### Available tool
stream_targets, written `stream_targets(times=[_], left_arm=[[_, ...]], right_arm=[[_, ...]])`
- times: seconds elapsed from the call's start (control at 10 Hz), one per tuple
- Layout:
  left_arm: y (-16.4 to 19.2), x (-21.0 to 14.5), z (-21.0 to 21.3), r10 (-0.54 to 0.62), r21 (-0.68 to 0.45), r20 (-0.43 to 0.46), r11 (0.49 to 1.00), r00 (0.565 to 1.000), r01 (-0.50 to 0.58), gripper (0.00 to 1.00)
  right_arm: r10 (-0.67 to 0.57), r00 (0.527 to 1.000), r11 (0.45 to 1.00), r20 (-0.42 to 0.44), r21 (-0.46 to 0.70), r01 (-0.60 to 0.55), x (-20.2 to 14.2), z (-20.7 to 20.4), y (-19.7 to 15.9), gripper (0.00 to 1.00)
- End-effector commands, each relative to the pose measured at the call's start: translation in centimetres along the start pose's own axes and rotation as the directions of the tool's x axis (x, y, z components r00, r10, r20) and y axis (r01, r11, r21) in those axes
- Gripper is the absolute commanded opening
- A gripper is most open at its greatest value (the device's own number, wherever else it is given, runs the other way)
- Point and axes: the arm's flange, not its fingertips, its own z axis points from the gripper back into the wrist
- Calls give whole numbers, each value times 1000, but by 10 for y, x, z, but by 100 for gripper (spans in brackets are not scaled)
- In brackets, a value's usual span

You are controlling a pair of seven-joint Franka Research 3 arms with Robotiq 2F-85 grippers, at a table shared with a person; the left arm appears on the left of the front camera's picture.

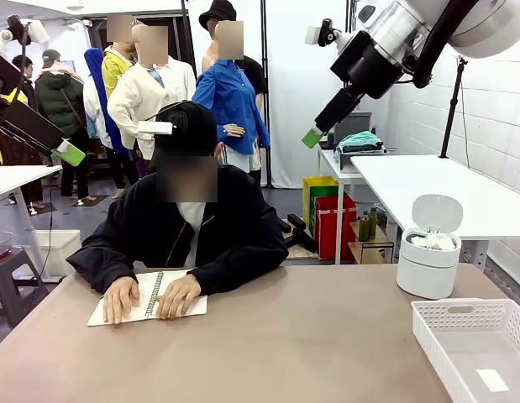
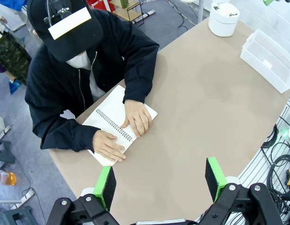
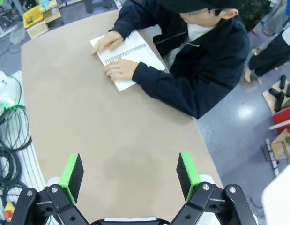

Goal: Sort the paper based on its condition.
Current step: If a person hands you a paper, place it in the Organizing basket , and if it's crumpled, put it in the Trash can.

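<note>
While hovering high and well apart from the bin (image 1: 428, 270), leave left hand (image 2: 160, 180) and right hand (image 3: 130, 174) spread fully wide, nothing held. Note crumpled paper (image 1: 433, 242) already heaped inside the bin, lid (image 1: 437, 211) tipped up. Seems a waiting step: hold off with the person's palms (image 1: 177, 295) pressing the notebook (image 1: 144, 282), far to the robot's left of the bin. Once given a sheet, judge its condition first; probably drop wads into the bin and lay flat ones in the basket (image 1: 474, 344) just beside the bin on the robot's side. Favour the right hand, nearer the bin; come down from above, clear of the lid, and pinch lightly across a wad's bulk.
</note>
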Motion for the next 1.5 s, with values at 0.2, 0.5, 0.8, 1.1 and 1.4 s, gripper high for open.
stream_targets(times=[0.2,0.5,0.8,1.1,1.4], left_arm=[[0,0,1,1,3,0,1000,1000,-1,100],[0,0,1,1,3,0,1000,1000,-1,100],[0,0,1,1,3,0,1000,1000,-1,100],[0,0,1,1,3,0,1000,1000,-1,100],[0,0,1,1,3,0,1000,1000,-1,100]], right_arm=[[-7,1000,1000,2,0,7,0,-1,1,100],[-7,1000,1000,2,0,7,0,-1,1,100],[-7,1000,1000,2,0,7,0,-1,1,100],[-7,1000,1000,2,0,7,0,-1,1,100],[-7,1000,1000,2,0,7,0,-1,1,100]])
